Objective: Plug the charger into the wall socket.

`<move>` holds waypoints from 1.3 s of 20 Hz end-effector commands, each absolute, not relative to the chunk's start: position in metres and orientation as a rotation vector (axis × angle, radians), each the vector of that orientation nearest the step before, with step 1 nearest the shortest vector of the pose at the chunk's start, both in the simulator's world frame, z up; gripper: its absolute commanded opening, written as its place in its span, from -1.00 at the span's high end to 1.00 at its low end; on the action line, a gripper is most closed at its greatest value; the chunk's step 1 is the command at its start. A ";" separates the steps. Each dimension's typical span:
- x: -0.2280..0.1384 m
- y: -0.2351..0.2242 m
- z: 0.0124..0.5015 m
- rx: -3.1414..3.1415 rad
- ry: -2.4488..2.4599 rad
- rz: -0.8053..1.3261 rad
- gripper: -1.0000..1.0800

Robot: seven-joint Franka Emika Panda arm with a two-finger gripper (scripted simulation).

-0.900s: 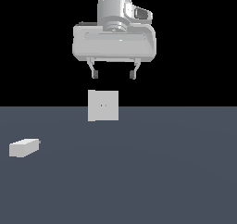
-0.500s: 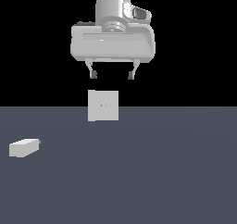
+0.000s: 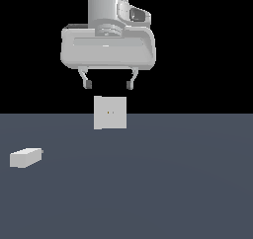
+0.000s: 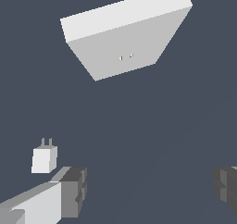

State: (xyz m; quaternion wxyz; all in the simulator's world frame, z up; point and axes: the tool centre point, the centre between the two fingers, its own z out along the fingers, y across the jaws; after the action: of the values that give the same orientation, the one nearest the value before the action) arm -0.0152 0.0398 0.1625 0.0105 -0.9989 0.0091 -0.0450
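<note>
The charger (image 3: pixel 25 157) is a small off-white block lying on the grey floor at the exterior view's left; in the wrist view (image 4: pixel 44 158) two short prongs show on one end. The wall socket (image 3: pixel 110 112) is an upright off-white square plate with two tiny yellowish holes at its centre, also seen in the wrist view (image 4: pixel 125 35). My gripper (image 3: pixel 108 85) hangs open and empty in the air just above the socket, far from the charger. Its fingertips (image 4: pixel 74 191) show in the wrist view, spread wide apart.
A flat dark grey floor (image 3: pixel 173 183) spreads under everything, with a black background behind. No other objects show.
The gripper has shifted a little toward the exterior view's left and slightly down. The charger and socket have not moved.
</note>
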 end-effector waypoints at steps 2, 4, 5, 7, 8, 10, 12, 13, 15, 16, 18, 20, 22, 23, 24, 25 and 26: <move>-0.021 0.054 0.155 -3.115 0.030 -0.197 -0.92; -0.024 0.064 0.150 -3.113 0.032 -0.234 -0.92; -0.026 0.069 0.147 -3.112 0.033 -0.253 -0.92; -0.029 0.078 0.142 -3.109 0.034 -0.292 -0.92; -0.031 0.083 0.139 -3.107 0.035 -0.311 -0.92; -0.034 0.093 0.133 -3.104 0.037 -0.349 -0.92; -0.036 0.103 0.127 -3.100 0.038 -0.387 -0.92; -0.038 0.107 0.124 -3.098 0.039 -0.405 -0.92; -0.040 0.116 0.119 -3.094 0.040 -0.440 -0.92; -0.041 0.120 0.117 -3.092 0.041 -0.456 -0.92; -0.043 0.128 0.112 -3.089 0.042 -0.488 -0.92; -0.044 0.136 0.107 -3.086 0.044 -0.519 -0.92; -0.045 0.143 0.102 -3.082 0.045 -0.549 -0.92; -0.046 0.146 0.100 -3.081 0.046 -0.563 -0.92; -0.046 0.149 0.098 -3.079 0.046 -0.577 -0.92; -0.047 0.153 0.095 -3.078 0.047 -0.591 -0.92; -0.047 0.156 0.093 -3.076 0.048 -0.604 -0.92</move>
State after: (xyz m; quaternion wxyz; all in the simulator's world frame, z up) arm -0.0464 0.1508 0.0964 0.0038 -0.9825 0.0149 -0.1855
